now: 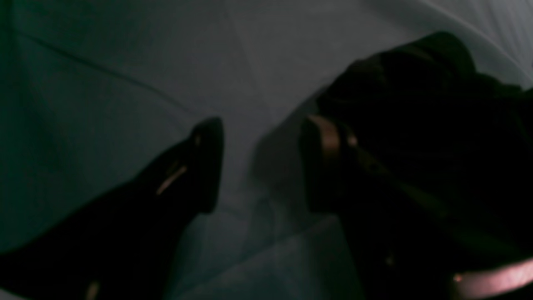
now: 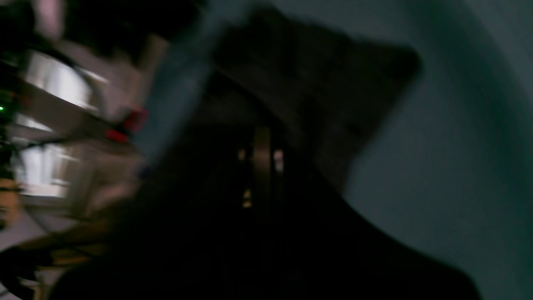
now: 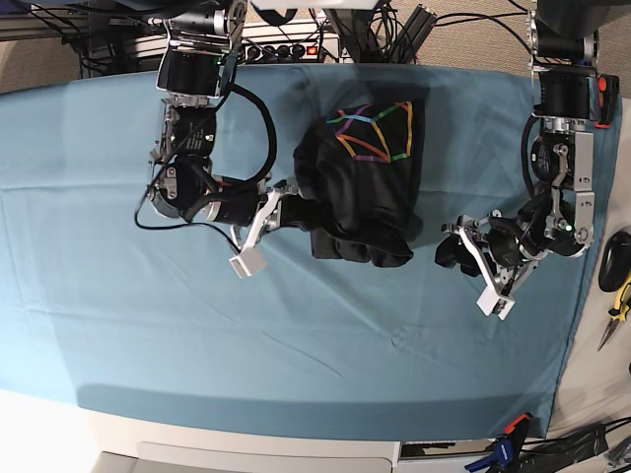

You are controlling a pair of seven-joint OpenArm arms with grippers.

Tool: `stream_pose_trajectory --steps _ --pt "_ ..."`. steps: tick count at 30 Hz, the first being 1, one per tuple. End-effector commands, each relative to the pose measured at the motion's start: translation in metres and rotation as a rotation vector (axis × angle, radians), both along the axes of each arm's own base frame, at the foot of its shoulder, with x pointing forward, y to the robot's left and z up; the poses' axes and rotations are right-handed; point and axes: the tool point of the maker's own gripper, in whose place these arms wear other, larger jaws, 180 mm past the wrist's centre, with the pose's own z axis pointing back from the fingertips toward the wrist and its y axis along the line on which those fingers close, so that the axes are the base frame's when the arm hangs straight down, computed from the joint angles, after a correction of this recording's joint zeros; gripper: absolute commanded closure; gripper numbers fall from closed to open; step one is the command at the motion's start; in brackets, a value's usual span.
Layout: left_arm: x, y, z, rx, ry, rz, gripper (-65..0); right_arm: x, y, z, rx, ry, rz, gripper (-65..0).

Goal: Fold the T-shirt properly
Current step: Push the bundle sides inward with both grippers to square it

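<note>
The black T-shirt (image 3: pixel 365 192) lies bunched and partly folded at the middle back of the teal cloth, its rainbow line print (image 3: pixel 375 133) facing up. My right gripper (image 3: pixel 296 210) is at the shirt's left edge and looks shut on a fold of it. The right wrist view is blurred and shows the closed fingers (image 2: pixel 262 162) with dark fabric (image 2: pixel 316 79) beyond them. My left gripper (image 3: pixel 456 246) is open and empty, a short way right of the shirt. In the left wrist view its fingers (image 1: pixel 208 162) stand apart over bare cloth, with the shirt (image 1: pixel 420 87) behind.
The teal table cloth (image 3: pixel 296 345) covers the table. Hand tools (image 3: pixel 616 286) lie off the right edge. A power strip and cables (image 3: pixel 286 47) run along the back. A clamp (image 3: pixel 508 448) holds the cloth at the front right corner.
</note>
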Motion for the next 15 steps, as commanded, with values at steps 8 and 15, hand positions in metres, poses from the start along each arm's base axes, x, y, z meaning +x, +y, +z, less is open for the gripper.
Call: stream_pose_trajectory --steps 8,15 --pt "0.011 0.002 0.017 -0.009 -0.061 0.0 -31.7 0.046 -0.01 0.032 -0.06 -0.166 -0.061 0.0" --pt "0.011 0.002 0.017 -0.008 -0.059 0.0 -31.7 0.054 -0.009 0.043 -0.06 -0.187 -0.052 0.0"
